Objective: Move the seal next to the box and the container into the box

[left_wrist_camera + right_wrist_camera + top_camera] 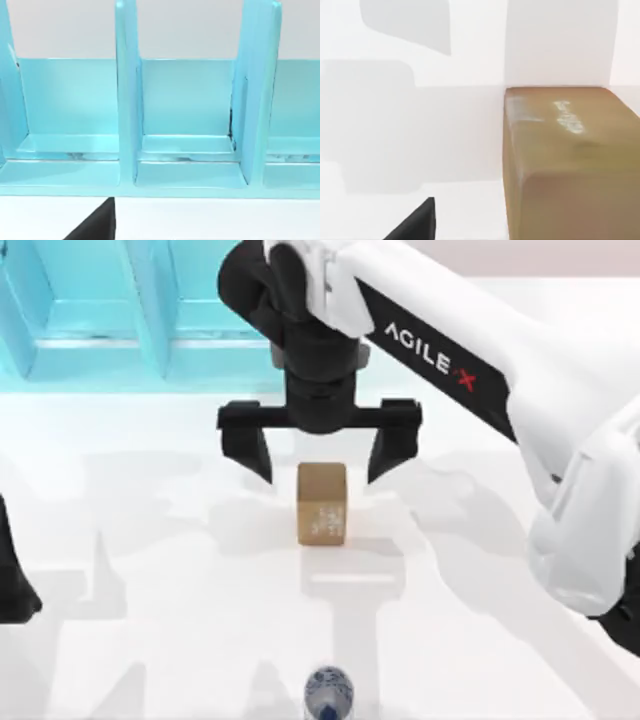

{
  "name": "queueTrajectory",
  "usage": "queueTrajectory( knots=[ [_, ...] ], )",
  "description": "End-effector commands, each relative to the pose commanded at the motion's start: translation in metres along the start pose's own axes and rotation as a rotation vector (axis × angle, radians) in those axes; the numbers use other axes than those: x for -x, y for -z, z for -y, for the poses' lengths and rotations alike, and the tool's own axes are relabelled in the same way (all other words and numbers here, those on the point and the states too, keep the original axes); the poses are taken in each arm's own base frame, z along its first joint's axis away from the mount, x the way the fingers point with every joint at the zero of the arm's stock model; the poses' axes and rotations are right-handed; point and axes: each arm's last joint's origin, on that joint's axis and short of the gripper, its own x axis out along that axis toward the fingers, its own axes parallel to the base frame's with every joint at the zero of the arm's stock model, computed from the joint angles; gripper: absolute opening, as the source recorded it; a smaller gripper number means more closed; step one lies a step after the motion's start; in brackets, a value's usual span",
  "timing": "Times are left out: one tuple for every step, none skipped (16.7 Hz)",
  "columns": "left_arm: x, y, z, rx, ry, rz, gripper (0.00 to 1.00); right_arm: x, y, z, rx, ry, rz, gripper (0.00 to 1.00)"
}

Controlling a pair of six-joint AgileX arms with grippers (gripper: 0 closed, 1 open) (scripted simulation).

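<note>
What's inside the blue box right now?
Nothing can be seen inside the box: its compartments look bare. The right arm covers part of it from above. The seal and container sit outside.

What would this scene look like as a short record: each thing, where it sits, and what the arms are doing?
seal: tan-brown wooden-looking cube with faint white markings, on the white table near the middle
container: small rounded white and dark-blue porcelain-like object, at the table's near edge, apart from the cube
box: light-blue divided box at the far left, compartments empty
right gripper: open, hovering over the cube's far side, fingers wider than the cube
left gripper: parked at the left edge
</note>
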Motion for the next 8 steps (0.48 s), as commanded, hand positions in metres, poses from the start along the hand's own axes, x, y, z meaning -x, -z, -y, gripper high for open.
queueTrajectory(
  knots=[
    [0.0,0.0,0.0,0.0,0.0,0.0,1.0,-0.009,0.0,0.0,0.0,0.002,-0.002,1.0],
    [0.0,0.0,0.0,0.0,0.0,0.0,1.0,-0.017,0.001,0.0,-0.001,0.003,-0.003,1.0],
    [0.0,0.0,0.0,0.0,0.0,0.0,1.0,-0.026,0.001,0.001,-0.001,0.004,-0.004,1.0],
    [0.0,0.0,0.0,0.0,0.0,0.0,1.0,-0.033,0.003,0.002,-0.001,0.004,-0.004,1.0],
    [0.0,0.0,0.0,0.0,0.0,0.0,1.0,-0.04,0.004,0.002,0.0,0.004,-0.004,1.0],
    [0.0,0.0,0.0,0.0,0.0,0.0,1.0,-0.045,0.005,0.003,0.0,0.002,-0.002,1.0],
    [0.0,0.0,0.0,0.0,0.0,0.0,1.0,-0.049,0.005,0.003,-0.001,0.0,0.0,1.0],
    [0.0,0.0,0.0,0.0,0.0,0.0,1.0,-0.051,0.006,0.003,-0.001,-0.001,0.001,1.0]
  ],
)
